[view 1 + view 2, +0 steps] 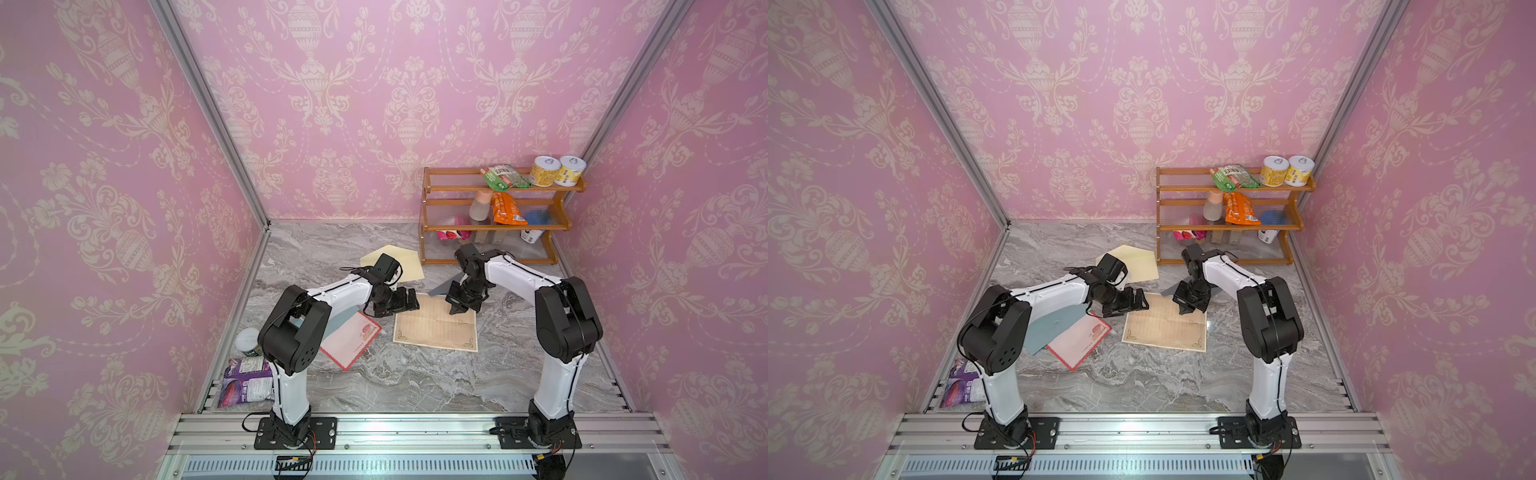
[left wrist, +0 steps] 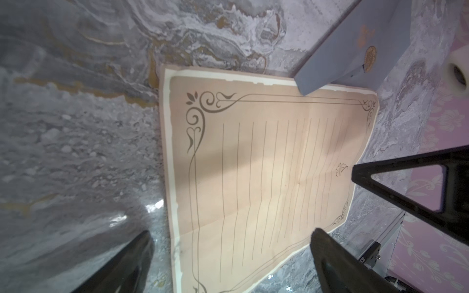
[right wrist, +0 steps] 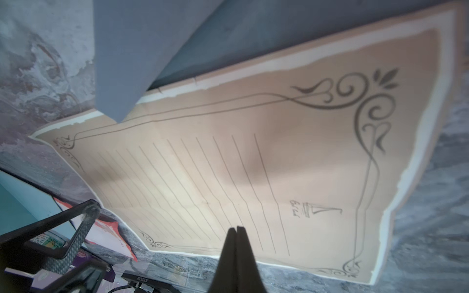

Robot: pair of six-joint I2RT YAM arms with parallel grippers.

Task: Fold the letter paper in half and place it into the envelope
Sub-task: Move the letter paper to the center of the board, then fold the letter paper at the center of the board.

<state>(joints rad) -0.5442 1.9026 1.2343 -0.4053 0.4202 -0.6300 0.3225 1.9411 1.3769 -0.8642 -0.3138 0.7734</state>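
Letter paper point(image 1: 436, 330) lies flat and creased on the grey marbled surface point(image 1: 415, 382), centre, between pink damask walls point(image 1: 374, 104). Left tool point(image 1: 411, 300) gapes wide at its far left corner; right tool point(image 1: 454, 311), tips pinched together, is over its far right part. Yellow envelope point(image 1: 411, 266) lies beyond; a wooden rack point(image 1: 457, 227) with 2 cans point(image 1: 545, 171) stands far right.

Left arm point(image 1: 291, 386) & right arm point(image 1: 555, 384): white links, black joint housings w/ round holes, thin black cables point(image 1: 524, 270) along shells. Left gripper point(image 1: 414, 300), right gripper point(image 3: 236, 228): black, triangular cut-out fingers point(image 2: 360, 175).
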